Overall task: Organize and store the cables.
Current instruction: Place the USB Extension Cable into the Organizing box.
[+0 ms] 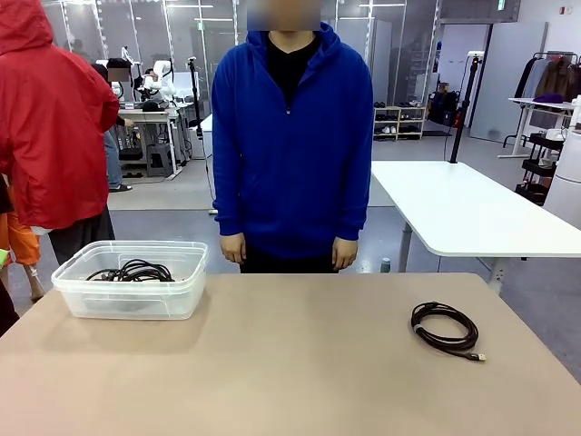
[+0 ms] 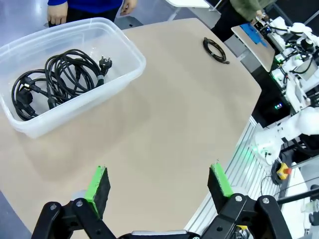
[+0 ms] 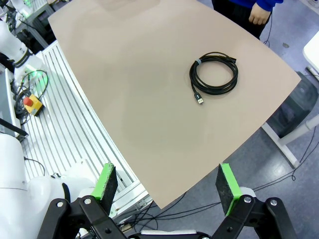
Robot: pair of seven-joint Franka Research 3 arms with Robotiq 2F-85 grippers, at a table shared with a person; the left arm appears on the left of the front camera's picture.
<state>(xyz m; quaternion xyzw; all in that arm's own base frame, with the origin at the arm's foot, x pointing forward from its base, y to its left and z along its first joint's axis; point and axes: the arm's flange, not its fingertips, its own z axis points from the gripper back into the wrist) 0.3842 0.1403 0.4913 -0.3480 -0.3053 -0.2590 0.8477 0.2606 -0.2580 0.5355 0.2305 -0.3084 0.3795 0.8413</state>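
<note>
Left gripper [image 2: 158, 183] hangs with jaws spread wide and empty at the bottom of its wrist view; right gripper [image 3: 168, 182] likewise, wide and empty over the table [image 3: 139, 99] edge. One coiled cable [image 1: 444, 328] lies on the tabletop, lower right of the front view. Other cables [image 1: 132, 271] sit bundled inside the clear plastic bin [image 1: 82, 296] at left, with a person in a blue hoodie [image 1: 292, 136] standing behind the table.

coiled black cable [image 1: 444, 328] on table, others [image 1: 132, 271] binned

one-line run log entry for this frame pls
left gripper: open, empty | right gripper: open, empty | coiled black cable: loose on tan table | clear plastic bin: holds black cables
</note>
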